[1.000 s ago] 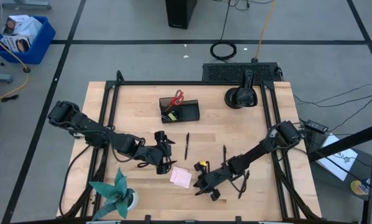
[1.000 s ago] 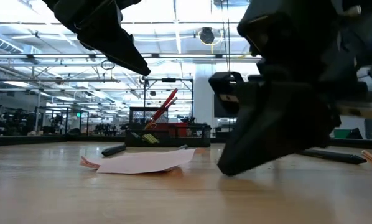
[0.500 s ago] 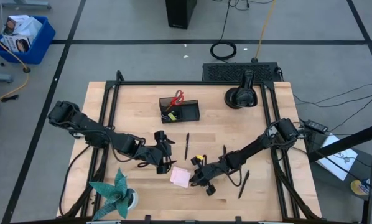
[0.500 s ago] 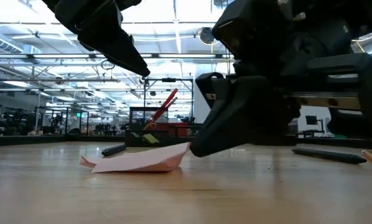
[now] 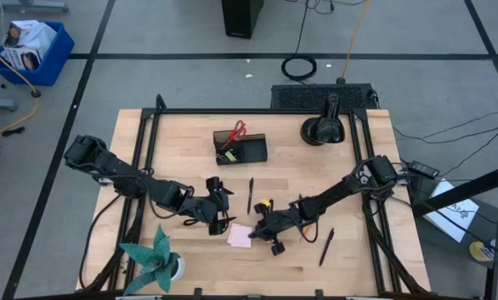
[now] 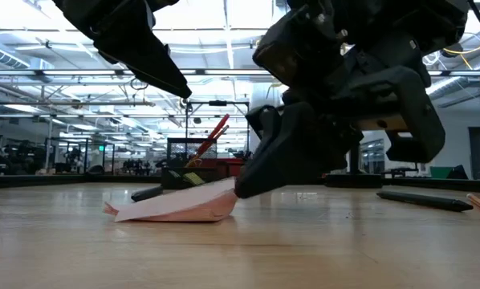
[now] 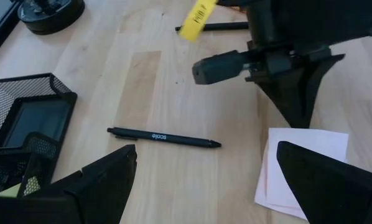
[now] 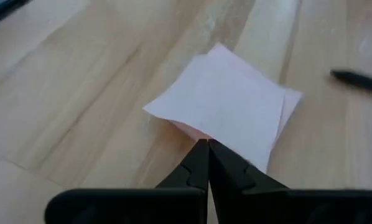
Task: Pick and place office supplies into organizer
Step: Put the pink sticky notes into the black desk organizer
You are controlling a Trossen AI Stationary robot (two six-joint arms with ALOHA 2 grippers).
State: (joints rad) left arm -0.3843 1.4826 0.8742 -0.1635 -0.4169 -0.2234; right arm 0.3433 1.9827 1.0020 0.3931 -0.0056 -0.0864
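From above, the right end effector (image 5: pixel 256 232) — fingers pressed together — meets the edge of the pink square sticky-note pad (image 5: pixel 239 237) on the pale wooden counter (image 5: pixel 316 183), well apart from the black mesh desk organizer (image 5: pixel 241 148). At counter level, the pad's (image 6: pixel 174 209) edge lifts. From the left wrist, the left end effector (image 7: pixel 204 180) — fingers spread — hangs above a thin black pen (image 7: pixel 163 137).

left gripper (image 5: pixel 225 215) hovering mid-table, fingers wide open. right gripper (image 5: pixel 256 232) low near the table surface, fingers pressed together, arm stretched in from right edge.
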